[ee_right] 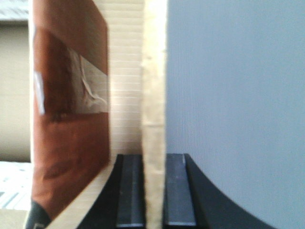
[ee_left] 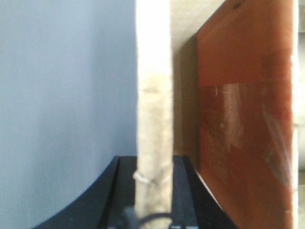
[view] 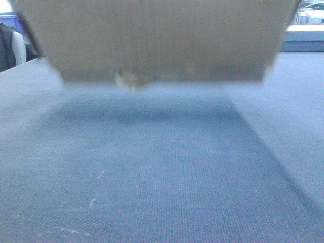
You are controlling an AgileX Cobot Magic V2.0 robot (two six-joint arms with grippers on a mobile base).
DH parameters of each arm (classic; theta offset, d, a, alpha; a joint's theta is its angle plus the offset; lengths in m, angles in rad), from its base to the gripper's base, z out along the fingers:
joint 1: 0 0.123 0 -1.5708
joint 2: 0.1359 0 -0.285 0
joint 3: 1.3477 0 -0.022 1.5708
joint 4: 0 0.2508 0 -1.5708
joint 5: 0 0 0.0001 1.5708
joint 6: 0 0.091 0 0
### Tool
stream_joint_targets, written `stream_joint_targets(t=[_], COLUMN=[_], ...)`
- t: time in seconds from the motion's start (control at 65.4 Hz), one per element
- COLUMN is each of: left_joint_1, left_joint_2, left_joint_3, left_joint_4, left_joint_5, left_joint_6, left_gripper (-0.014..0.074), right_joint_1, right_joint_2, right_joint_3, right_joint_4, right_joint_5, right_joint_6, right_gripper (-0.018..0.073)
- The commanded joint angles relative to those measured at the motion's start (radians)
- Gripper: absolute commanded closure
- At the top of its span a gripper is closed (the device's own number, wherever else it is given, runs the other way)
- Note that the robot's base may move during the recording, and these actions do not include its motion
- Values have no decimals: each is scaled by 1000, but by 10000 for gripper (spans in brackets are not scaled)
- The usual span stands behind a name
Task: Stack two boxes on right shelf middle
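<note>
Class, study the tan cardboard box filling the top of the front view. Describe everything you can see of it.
The cardboard box is plain tan corrugated board, blurred by closeness and cut off at the top. A crumpled tape scrap hangs at its bottom edge. It appears lifted clear of the blue-grey surface, casting a shadow there. In the wrist views, the left tool and right tool each pinch a thin wall edge; a reddish-brown taped panel sits beside it.

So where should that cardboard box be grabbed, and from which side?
Probably by its two thin side walls, from above over the open rim. The box is far too broad for jaws to span, but a wall edge slips between them, as both wrist views show.
</note>
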Motion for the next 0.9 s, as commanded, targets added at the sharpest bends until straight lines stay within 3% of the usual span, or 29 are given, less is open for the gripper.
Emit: stream_joint_targets(t=[0.0,0.214,0.596,0.886], left_joint_1=[1,1,1,1], left_joint_2=[-11,-11,-22,-75], left_joint_3=[-46,-100,-100,-100], left_joint_4=[34,67,66,63], left_joint_5=[-60,-94,-163,-163], left_joint_6=[-10,-10,-10,-10], left_gripper=[707,707,707,707], right_joint_1=[-21,-87,-89,-89], right_joint_2=[-10,-10,-10,-9], right_joint_3=[-36,-49,-49,-49], right_joint_4=[-31,-35,-147,-151], right_joint_5=[-102,-173,-226,-224], right_joint_6=[28,30,30,41], right_gripper=[720,720,720,720])
